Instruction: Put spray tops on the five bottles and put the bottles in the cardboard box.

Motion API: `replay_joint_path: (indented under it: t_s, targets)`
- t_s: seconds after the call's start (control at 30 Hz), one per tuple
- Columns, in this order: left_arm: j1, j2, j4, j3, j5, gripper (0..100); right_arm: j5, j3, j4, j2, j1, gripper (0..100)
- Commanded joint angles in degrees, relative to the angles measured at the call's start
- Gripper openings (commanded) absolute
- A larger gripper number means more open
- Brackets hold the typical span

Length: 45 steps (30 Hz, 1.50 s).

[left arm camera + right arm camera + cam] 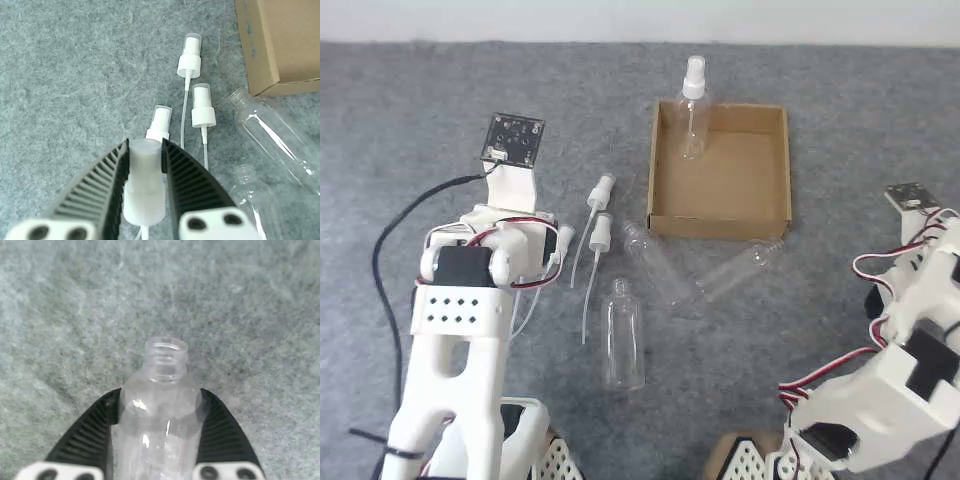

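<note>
1. High view: the cardboard box is seen at the far middle of the grey counter. A capped bottle is laid in its far-left corner, with the spray head poking over the rim. So one of the five is judged done.
2. Three open bottles are laid on the near side of the box: the near bottle, the middle bottle and the right bottle. Two loose tops, the far top and the second top, are laid to the left of the box, within easy reach of the left arm. The right arm is placed at the near right.
3. Left wrist view: the left gripper is clamped on the held spray top across its cap. This grip is probably chosen so that the tube end is left free for a bottle neck. Another loose top is seen just beyond it.
4. Right wrist view: the right gripper is clamped around the shoulder of the held bottle above bare counter. The threaded neck is left open and clear, presumably so that the top can be fitted.
</note>
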Motion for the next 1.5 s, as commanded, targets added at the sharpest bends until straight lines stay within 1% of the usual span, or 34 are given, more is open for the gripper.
replay_joint_path:
  t_s: [0.0,0.07,0.13,0.27,0.37,0.5,0.6,0.67,0.83,0.97,1.13,1.23,1.33,1.47]
  targets:
    - [0.0,-2.6,-1.0,-2.9,0.5,1,-2.6,-5.4,3.9,-10.6,-4.3,3.5]
    - [0.0,-4.7,0.3,-4.5,0.5,1,-6.2,-4.7,4.8,-16.9,-9.2,3.4]
    - [0.0,-8.2,2.3,-6.6,0.5,1,-9.8,-2.5,4.5,-24.3,-15.9,3.4]
    - [0.0,-14.7,6.0,-11.9,0.6,1,-16.8,3.6,2.9,-38.9,-32.7,3.4]
    - [0.0,-17.2,6.7,-15.9,1.8,1,-23.6,8.4,-0.5,-46.7,-46.1,3.4]
    - [0.0,-17.5,6.1,-21.2,3.3,1,-29.6,15.5,-7.3,-52.4,-61.8,3.3]
    - [0.0,-18.0,3.4,-25.5,7.5,1,-32.2,21.5,-14.5,-54.5,-70.2,0.9]
    - [0.0,-18.5,2.9,-29.1,10.5,1,-33.8,26.1,-20.7,-55.7,-74.3,0.7]
    - [0.2,-20.0,-0.4,-30.8,16.6,1,-35.4,34.7,-35.5,-56.3,-82.2,0.6]
    - [0.2,-20.4,-4.1,-26.2,20.3,1,-35.7,38.2,-42.2,-56.3,-85.5,0.6]
    - [0.4,-20.4,-12.7,-19.0,25.1,1,-35.8,40.4,-43.7,-56.5,-86.5,0.6]
    - [0.4,-20.0,-17.8,-15.9,26.5,1,-35.8,41.0,-43.5,-56.8,-86.4,0.6]
    - [0.6,-20.0,-18.6,-13.5,27.6,1,-35.8,41.0,-43.4,-56.7,-86.1,0.6]
    - [2.6,-20.0,-18.8,-10.1,27.8,1,-35.8,41.0,-43.5,-56.8,-86.1,0.6]
